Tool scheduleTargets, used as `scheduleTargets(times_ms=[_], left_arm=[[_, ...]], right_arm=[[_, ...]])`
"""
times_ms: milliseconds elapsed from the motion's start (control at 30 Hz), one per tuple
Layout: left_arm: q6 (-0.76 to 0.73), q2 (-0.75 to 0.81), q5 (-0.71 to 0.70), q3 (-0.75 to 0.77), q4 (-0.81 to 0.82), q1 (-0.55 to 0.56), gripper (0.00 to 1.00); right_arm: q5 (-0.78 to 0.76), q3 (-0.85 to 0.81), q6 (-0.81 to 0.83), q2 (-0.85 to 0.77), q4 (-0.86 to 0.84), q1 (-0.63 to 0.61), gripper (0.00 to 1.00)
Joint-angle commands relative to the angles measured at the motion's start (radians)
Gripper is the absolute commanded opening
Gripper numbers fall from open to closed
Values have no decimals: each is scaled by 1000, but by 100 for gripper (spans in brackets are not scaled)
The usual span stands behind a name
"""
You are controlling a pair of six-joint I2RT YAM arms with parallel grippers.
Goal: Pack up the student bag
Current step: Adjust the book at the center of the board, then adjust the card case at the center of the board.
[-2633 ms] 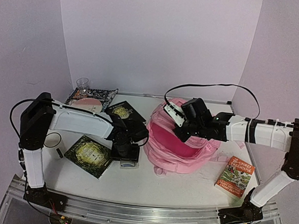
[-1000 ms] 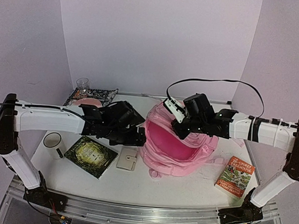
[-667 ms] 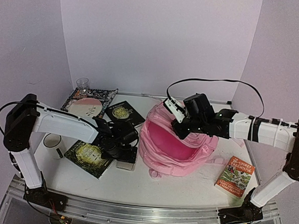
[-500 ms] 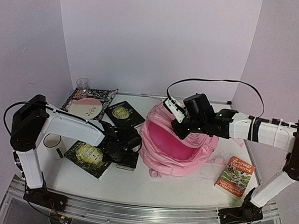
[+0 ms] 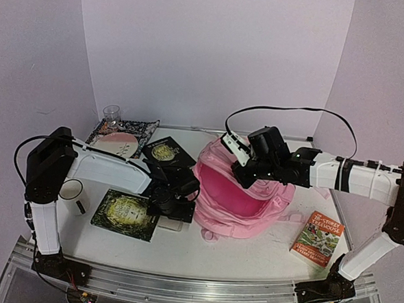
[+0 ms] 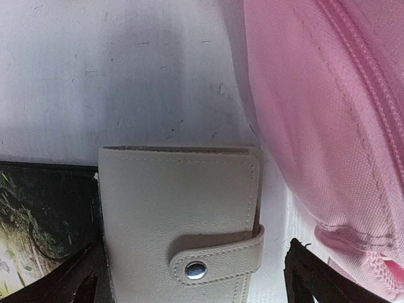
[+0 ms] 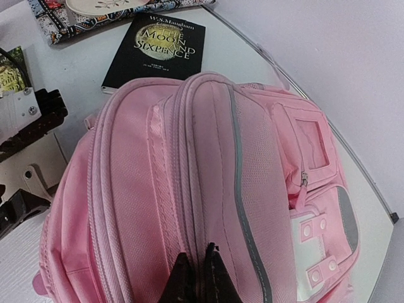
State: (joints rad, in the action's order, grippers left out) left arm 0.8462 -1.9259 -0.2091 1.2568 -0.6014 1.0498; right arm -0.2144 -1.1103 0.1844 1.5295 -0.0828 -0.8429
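Left arm: reaches from the lower left of the overhead view to the centre, with the wrist turned down. The left gripper (image 6: 197, 281) is low over a beige wallet (image 6: 180, 202).
Left jaws: spread wide, one finger on either side of the wallet, holding nothing.
Right arm: stretches in nearly level from the right edge, with the right gripper (image 7: 199, 271) at the top edge of the student bag (image 5: 249, 220).
Right jaws: closed, the tips nipping the bag's pink fabric.
Student bag: centre right of the overhead view, on the table (image 5: 250, 254), its mouth gaping toward the camera.
Bag contents: a deeper pink lining shows; contents cannot be told.
Wallet: flat on the table with its snap fastened, just left of the bag. A dark green book (image 5: 126, 212) lies just beside its left edge.
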Motion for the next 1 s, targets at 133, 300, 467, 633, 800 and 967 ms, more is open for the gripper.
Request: scheduleTargets(times_ms=[133,300,467,633,800,967], left_arm=[[42,18,120,-82,-22,-25,100],[28,53,102,-111,-27,-45,100],[11,93,33,-78,-71,-46,100],[7,94,-24,-59,-127,-47,100],[19,117,14,-10,-136,-35,100],[27,105,48,89,-130,30,100]], right_arm=[[-1,-28,-6,-45,-97,-9,0],[-2,-25,-5,-49,-97,-10,0],[-3,-25,-6,-55,-97,-9,0],[-7,-25,-4,-57,-97,-9,0],[-82,-16,11,-54,-96,-7,0],[-115,3,21,-76,-92,13,0]])
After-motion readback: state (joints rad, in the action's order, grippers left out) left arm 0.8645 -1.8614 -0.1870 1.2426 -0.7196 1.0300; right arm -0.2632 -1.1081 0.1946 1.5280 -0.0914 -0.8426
